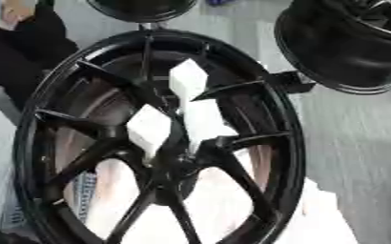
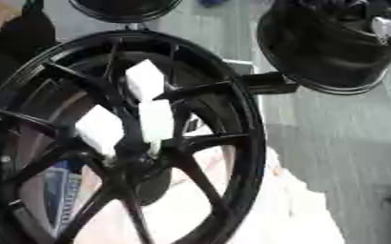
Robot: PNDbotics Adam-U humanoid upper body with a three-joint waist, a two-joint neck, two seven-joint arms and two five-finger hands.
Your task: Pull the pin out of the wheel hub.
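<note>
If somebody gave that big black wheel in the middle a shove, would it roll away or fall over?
The black wheel looks like rigid spoked metal, so it would probably not flex. It seems to lie flat, face up, so a shove would more likely slide it than roll it or tip it. How it is held is hidden, so that stays uncertain.

A second black wheel (image 1: pixel 349 45) shows at the far right, over the pale grey floor (image 1: pixel 357 157). The rim of a third dark wheel (image 2: pixel 124 9) shows at the far edge. A dark-clothed person (image 1: pixel 28 43) shows far left.
</note>
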